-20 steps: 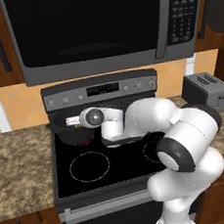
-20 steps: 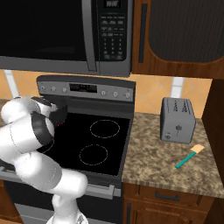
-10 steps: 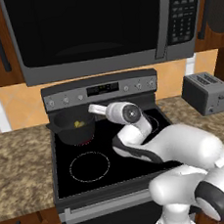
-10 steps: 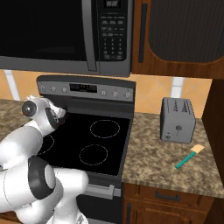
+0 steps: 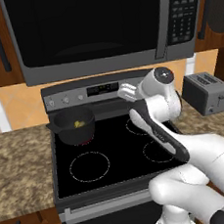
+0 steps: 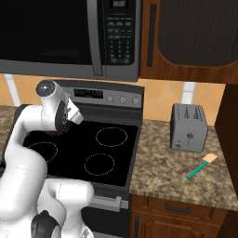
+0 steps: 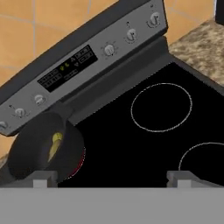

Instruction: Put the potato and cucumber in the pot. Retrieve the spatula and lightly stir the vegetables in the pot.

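End effector [image 7: 112,177] spread wide and empty, we judge, above the stove [image 5: 113,148]. To its left the pot [image 5: 75,125] sits on a rear burner with yellow-green cucumber [image 7: 56,141] inside; potato unclear to us. The teal spatula [image 6: 201,166] lies untouched on the counter [image 6: 176,167] by the toaster [image 6: 188,127], so fetching and stirring remain.

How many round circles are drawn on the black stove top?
4, maybe: front left, front right, back right partly behind the arm, and the back-left one hidden under the pot.
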Controlling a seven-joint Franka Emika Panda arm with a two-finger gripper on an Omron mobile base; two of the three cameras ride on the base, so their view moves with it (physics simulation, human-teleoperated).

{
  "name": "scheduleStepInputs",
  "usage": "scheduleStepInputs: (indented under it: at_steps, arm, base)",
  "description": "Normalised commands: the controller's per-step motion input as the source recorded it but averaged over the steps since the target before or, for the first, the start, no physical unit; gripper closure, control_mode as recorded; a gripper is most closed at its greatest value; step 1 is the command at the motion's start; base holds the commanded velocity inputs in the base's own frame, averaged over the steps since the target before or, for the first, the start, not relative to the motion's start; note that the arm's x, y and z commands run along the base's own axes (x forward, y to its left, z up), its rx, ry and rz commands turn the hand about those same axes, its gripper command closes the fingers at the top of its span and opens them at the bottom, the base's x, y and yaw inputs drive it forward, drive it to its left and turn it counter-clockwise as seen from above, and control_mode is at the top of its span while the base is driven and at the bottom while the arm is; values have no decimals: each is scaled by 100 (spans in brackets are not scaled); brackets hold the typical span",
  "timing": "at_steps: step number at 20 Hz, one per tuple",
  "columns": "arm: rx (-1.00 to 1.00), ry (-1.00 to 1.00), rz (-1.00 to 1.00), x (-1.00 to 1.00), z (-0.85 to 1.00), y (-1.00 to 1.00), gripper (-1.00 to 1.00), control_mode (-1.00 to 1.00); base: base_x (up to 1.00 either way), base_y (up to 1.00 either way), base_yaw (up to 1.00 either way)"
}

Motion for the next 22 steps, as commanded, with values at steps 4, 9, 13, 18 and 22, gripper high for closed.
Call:
scheduleStepInputs:
  at_steps: [4,9,13,18,22]
  arm:
    - [-8,7,-6,-65,-58,-100,-100,-100]
    - [-13,0,-7,-43,-40,-100,-100,-100]
    - [-16,0,-18,-2,0,-100,-100,-100]
    - [-18,0,-20,-1,-1,-100,-100,-100]
    - [-5,2,-15,-14,-16,-100,-100,-100]
  base:
    - [0,0,0]
    - [0,0,0]
    - [0,0,0]
    - [0,0,0]
    - [0,0,0]
